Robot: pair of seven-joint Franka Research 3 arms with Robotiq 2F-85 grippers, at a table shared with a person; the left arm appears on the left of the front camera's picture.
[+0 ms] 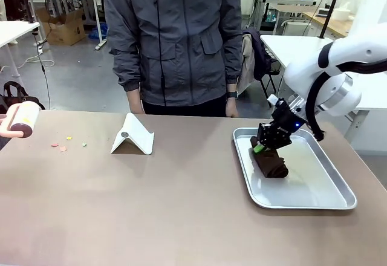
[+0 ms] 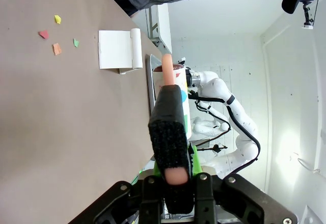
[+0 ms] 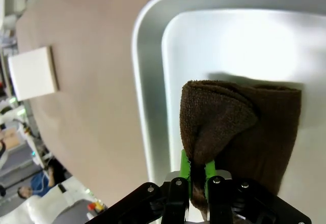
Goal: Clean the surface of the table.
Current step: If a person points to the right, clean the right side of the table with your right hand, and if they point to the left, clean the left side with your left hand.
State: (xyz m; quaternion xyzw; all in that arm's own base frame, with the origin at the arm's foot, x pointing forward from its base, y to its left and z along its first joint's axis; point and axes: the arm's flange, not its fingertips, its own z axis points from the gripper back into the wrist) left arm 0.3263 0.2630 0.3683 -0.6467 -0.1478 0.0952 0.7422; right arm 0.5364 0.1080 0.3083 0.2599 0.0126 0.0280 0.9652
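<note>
We could read no text, brand, number or sign anywhere; the small round mark on the white folded stand (image 1: 133,136) was too small for us to make out.

You count one wide brownish-taupe matte table (image 1: 181,217), one rectangular silver metal tray (image 1: 329,201), one rolled dark brown terry cloth (image 1: 273,167), one white folded tent-shaped stand (image 1: 134,136), one pink-handled white roller (image 1: 22,121), four small coloured paper scraps (image 2: 57,49), one person in a grey jacket (image 1: 175,36).
</note>
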